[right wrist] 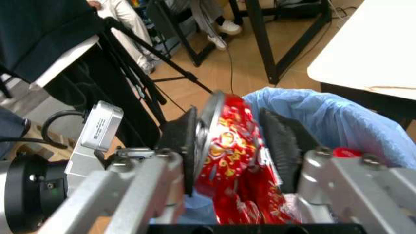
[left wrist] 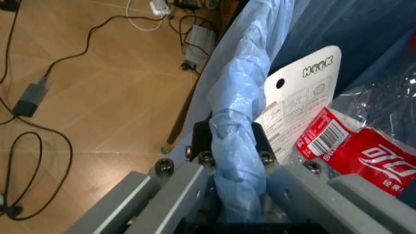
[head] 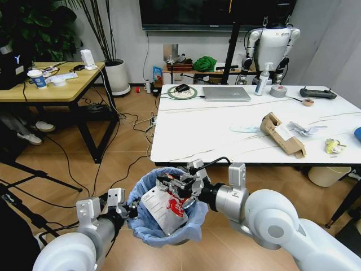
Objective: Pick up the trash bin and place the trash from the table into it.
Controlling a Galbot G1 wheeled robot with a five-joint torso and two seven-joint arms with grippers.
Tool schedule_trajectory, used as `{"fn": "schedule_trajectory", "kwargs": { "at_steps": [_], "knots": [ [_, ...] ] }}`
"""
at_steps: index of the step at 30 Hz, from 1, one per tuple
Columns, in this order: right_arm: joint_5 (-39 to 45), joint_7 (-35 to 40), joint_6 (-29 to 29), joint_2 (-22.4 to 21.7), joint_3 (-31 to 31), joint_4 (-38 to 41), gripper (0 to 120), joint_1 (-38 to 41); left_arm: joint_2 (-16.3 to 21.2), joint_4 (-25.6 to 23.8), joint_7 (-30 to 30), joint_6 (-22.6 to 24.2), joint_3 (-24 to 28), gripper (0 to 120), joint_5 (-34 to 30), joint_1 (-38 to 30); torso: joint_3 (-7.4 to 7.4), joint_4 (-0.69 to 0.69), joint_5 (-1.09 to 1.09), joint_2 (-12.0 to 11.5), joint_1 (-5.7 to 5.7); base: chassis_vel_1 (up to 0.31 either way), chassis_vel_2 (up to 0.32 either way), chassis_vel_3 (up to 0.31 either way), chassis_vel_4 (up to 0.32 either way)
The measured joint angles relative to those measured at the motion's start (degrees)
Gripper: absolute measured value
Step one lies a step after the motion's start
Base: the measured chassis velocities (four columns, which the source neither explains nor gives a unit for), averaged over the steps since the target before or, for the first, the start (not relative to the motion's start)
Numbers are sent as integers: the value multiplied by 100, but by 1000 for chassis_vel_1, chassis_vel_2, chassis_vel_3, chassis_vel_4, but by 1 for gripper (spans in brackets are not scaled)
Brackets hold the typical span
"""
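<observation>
Head view had your bin [head: 163, 217] at lower centre, left gripper [head: 125, 210] clamped on its bag rim, right gripper [head: 181, 189] over it pinching a red wrapper [right wrist: 227, 146]; box [head: 282, 134] sat right on the table [head: 225, 127].

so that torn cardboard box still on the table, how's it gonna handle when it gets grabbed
The torn cardboard box looks light and stiffish, so it likely lifts easily. Its ripped open end may crush under a squeeze. It lies flat on the table, so rolling seems unlikely.

Crinkled blue plastic bag [left wrist: 240, 146]; glossy red wrapper [right wrist: 229, 146]; marble-look table [head: 225, 127]
</observation>
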Motion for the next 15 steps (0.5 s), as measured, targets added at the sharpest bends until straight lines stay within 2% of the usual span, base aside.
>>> {"fn": "schedule_trajectory", "kwargs": {
  "at_steps": [4, 6, 10, 13, 15],
  "knots": [
    [286, 307, -21, -11, 90, 82, 58, 89, -27, 0, 1, 0, 28, 0, 30, 2, 0, 0, 0, 0, 0, 0, 0, 0, 0],
    [312, 347, -20, -13, 115, 94, 62, 110, -32, -2, 2, 0, 34, 0, 42, 5, 0, 0, 0, 0, 0, 0, 0, 0, 0],
    [325, 501, 83, -28, 359, 134, 79, 212, -63, -15, 20, 0, 37, 0, 83, 32, 0, 0, 0, 0, 0, 0, 0, 0, 0],
    [229, 531, 144, -52, 500, 130, 85, 215, -78, -16, 38, 0, 26, 0, 118, 52, 0, 1, 0, 0, 0, 0, 0, 0, 0],
    [-338, 533, 288, -87, 1017, 30, 96, -52, -125, -18, 101, 0, 8, 0, 216, 104, 0, 2, 0, 0, 0, 0, 0, 0, 0]
  ]
}}
